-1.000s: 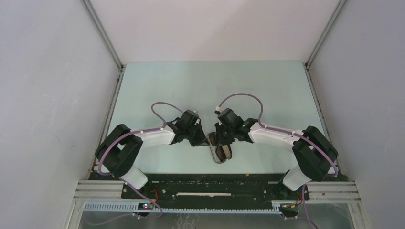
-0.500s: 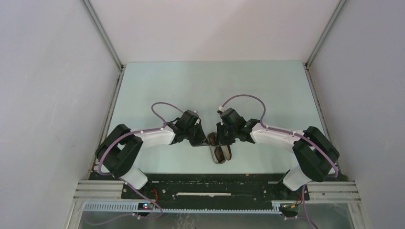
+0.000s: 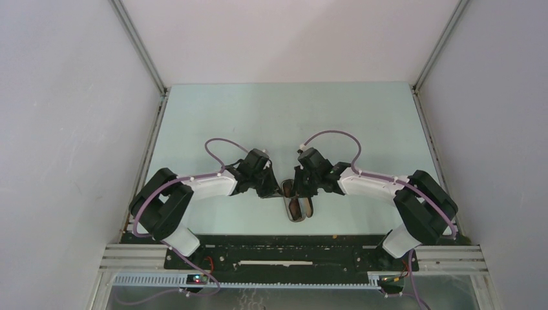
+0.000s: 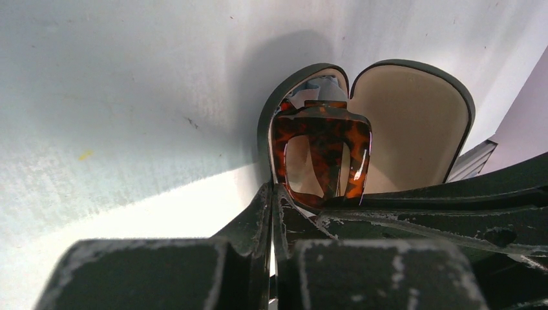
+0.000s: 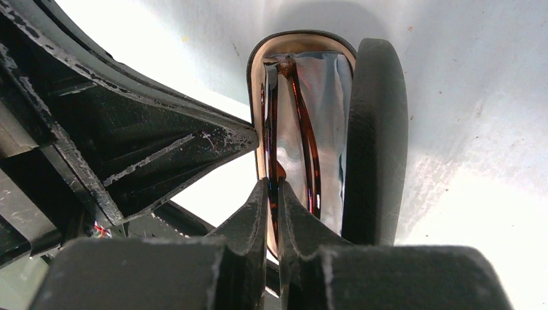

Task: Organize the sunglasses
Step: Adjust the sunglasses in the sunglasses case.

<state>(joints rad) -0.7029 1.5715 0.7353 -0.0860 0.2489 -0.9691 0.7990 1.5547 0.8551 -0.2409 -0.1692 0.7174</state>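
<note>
Two claws meet over the open case [image 4: 413, 123], which lies on the counter [image 4: 129, 77] near its front edge, midway between the arm bases. The sunglasses [image 4: 322, 129] are already down in the case's base half, folded, with a pale cloth under them, and the tan-lined lid [image 5: 375, 142] stands up beside them. The left claw [image 4: 271, 194] is pressed shut, its tips at the case rim; whether it nips that rim I cannot tell. The right claw [image 5: 273, 190] is drawn down to a thin slit, and one end of the brown frame seems to run into that slit, so it looks to be pinching the glasses. By my reckoning most of the job is done: the glasses are in place, and what is left is to let go, draw both arms clear and fold the lid down. Against the top view a second ago little has changed. The right wrist has edged slightly, its purple cable [image 3: 329, 137] arches a touch differently, and the case interior looks darker. The left arm and the case sit as they did.
</note>
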